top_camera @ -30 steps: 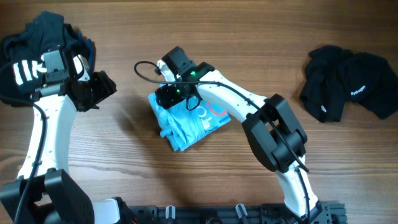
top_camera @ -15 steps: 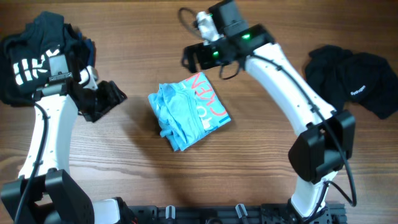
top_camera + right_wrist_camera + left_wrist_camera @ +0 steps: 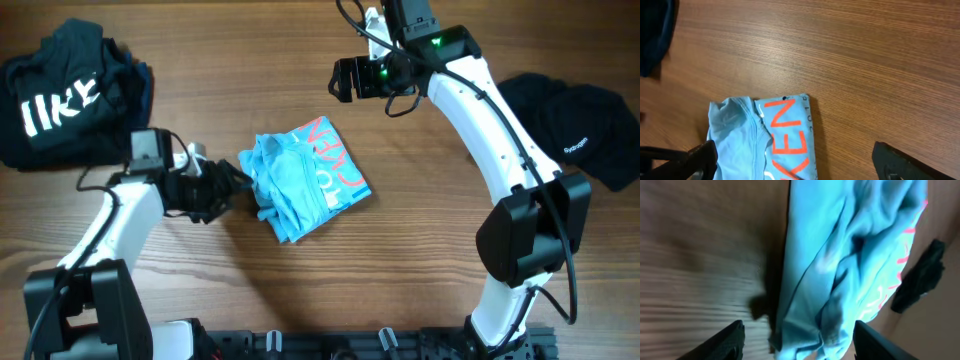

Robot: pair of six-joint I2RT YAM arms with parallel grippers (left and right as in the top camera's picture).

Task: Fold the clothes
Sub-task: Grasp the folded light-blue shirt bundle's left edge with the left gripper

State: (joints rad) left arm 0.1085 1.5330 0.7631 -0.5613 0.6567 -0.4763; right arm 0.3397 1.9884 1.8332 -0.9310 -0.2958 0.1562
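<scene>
Left of centre: my left claw has its jaws apart and empty at the blue T-shirt's left edge; the shirt lies folded mid-frame. Risk: I pinch only the top layer and the fold drags open. Upper centre: my right claw is wide, empty, well apart.

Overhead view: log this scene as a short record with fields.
blue shirt: roughly folded bundle, mid-table, red lettering showing
left fingers: open, at the blue shirt's left edge
right fingers: open, empty, clear of the blue shirt
left black shirt: heaped, white print up
right black shirt: crumpled, unfolded
table: bare wood
</scene>
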